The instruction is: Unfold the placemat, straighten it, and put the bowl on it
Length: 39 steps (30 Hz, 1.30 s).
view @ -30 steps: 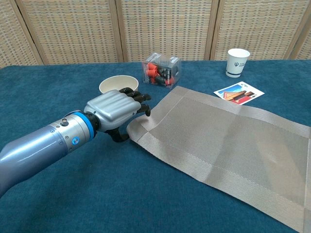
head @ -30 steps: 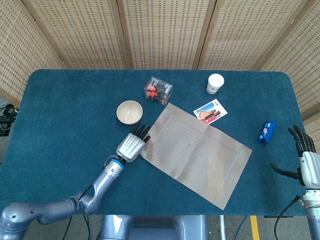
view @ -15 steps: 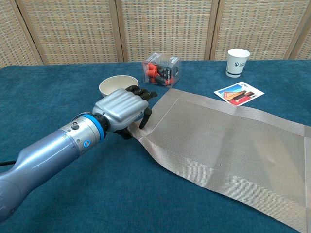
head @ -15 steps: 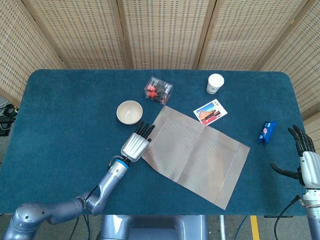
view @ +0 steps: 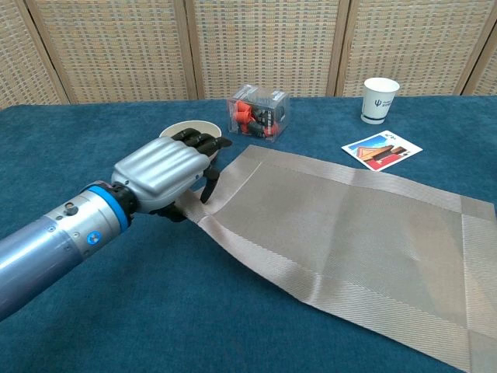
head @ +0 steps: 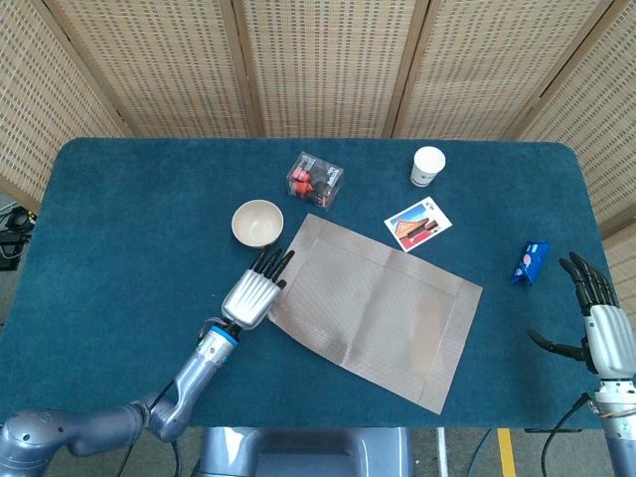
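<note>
The grey woven placemat (head: 373, 308) (view: 342, 225) lies unfolded and skewed across the middle of the blue table. My left hand (head: 253, 291) (view: 159, 171) is at its left edge, with fingers curled over the border and the thumb below, gripping it. The cream bowl (head: 257, 222) (view: 186, 128) stands upright just beyond that hand, off the mat; the hand partly hides it in the chest view. My right hand (head: 596, 328) hovers off the table's right edge with its fingers spread and holds nothing. Only the head view shows it.
A clear box of red items (head: 315, 180) (view: 258, 110) stands close to the mat's far corner. A white paper cup (head: 428, 165) (view: 380, 99) and a picture card (head: 417, 221) (view: 381, 148) lie behind the mat. A blue packet (head: 528, 261) lies at the right.
My left hand has drawn back to the left and toward me, dragging the mat with it. The mat has shifted left and turned slightly. The right hand has drifted slightly.
</note>
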{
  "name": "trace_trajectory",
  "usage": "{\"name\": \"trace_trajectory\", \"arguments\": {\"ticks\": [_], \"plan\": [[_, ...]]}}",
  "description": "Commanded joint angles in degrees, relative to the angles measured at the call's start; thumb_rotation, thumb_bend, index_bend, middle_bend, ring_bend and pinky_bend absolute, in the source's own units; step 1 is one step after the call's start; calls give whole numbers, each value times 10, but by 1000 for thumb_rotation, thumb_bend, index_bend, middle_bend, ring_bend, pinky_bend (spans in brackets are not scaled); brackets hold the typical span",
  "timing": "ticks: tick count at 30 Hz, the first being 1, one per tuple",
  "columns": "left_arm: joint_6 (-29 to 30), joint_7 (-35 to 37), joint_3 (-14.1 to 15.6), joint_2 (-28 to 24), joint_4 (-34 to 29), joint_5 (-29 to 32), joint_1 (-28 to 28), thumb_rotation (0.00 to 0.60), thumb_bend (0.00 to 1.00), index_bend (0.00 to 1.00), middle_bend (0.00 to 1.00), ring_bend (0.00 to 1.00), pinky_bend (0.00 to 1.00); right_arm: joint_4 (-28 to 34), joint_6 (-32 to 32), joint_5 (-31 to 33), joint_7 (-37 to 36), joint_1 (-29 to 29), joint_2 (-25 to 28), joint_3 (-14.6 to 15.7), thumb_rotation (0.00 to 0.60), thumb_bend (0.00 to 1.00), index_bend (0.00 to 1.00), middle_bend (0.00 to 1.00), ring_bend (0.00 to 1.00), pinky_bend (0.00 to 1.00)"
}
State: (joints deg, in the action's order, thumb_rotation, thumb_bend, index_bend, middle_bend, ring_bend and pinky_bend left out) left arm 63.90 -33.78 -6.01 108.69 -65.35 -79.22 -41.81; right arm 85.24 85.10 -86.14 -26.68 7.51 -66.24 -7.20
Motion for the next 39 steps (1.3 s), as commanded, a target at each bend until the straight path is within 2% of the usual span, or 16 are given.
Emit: {"name": "trace_trajectory", "arguments": {"ticks": [1,17,30,39], "plan": [[29,-8,27,-37,-38,-8,35,600,579,804,0,0,0,3,0,-2,10,0,-1,3,600,131,88,0,0,0],[70,-42,98,-129,-163,-18,121,600,580,821,0,0,0,13,10,-17,52,-2,-13,12,600,131,88,0,0,0],[65,-57,139,-155,-226,-59,146,600,580,822,0,0,0,12,12,-17,52,-2,-14,12,600,131,88,0,0,0],[61,-52,160,-169,-245,-94,158,600,580,822,0,0,0,14,15,-20,51,-2,-12,12,600,131,88,0,0,0]]}}
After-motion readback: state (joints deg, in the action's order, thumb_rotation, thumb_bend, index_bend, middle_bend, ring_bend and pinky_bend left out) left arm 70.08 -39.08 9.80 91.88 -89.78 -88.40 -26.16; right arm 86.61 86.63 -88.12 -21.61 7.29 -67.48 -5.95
